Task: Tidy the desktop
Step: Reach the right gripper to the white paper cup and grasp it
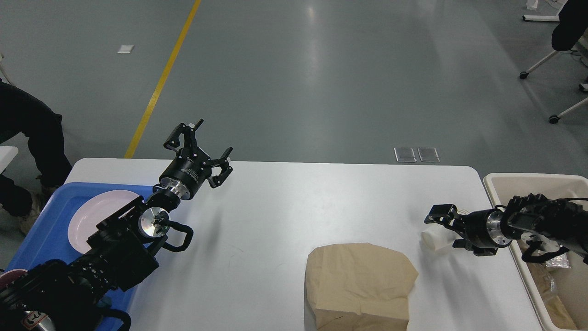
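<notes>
Reaching across the counter (275,207) near its right edge, the right tool (436,220) is open next to a small white cup (432,239), not gripping it. The left tool (202,147) is hovering released over the far left corner. Slipping is the risk: the cup looks light and could tip while being lifted toward the beige bin (500,184). A crumpled paper bag (358,285) is sitting at the near edge; a plate (92,216) is lying in the blue tray (41,239).
</notes>
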`<state>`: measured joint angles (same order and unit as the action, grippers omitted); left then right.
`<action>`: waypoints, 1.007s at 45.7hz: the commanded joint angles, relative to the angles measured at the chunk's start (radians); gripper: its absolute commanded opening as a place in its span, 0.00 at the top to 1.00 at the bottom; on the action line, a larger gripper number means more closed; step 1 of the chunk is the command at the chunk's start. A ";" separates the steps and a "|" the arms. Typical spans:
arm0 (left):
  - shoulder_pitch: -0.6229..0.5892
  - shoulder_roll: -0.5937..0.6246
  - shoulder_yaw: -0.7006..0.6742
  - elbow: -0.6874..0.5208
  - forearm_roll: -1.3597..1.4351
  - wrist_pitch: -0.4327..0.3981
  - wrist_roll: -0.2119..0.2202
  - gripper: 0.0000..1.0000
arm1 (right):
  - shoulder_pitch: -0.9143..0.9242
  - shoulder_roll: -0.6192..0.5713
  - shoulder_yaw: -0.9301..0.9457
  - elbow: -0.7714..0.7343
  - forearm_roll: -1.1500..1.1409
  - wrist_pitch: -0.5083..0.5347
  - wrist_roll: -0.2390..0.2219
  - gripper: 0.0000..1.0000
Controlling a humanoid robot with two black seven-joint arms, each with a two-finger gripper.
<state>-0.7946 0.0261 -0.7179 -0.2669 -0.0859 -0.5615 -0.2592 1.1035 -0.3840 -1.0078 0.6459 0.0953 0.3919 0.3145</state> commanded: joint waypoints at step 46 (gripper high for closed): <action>0.000 0.000 0.000 0.000 0.000 0.000 0.000 0.03 | -0.082 0.076 0.015 -0.055 0.000 -0.271 0.001 0.00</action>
<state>-0.7946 0.0261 -0.7179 -0.2669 -0.0859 -0.5615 -0.2592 1.0219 -0.3071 -1.0003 0.5969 0.0944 0.1431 0.3160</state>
